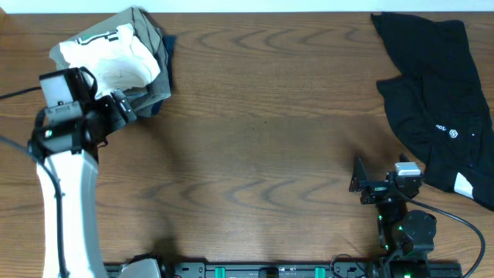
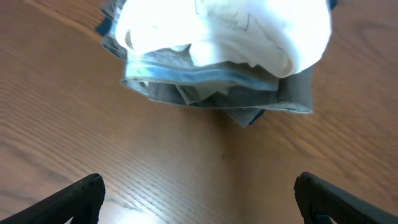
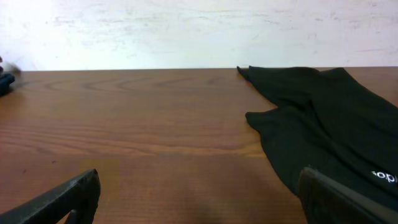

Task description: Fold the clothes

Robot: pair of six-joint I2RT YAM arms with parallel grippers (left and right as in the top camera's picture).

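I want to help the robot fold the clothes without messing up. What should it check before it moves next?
1. Left tool open with nothing in it: ok.
2. Right tool open with nothing in it: ok.
3. White garment in front of the left tool: ok. It lies crumpled on top of a grey garment.
4. Black garment spread flat: not ok. It is rumpled and runs past the right edge of the overhead view.
5. Bare table between the white garment and the black garment, as room for folding: ok.
6. How many pieces lie under the white garment: cannot tell.
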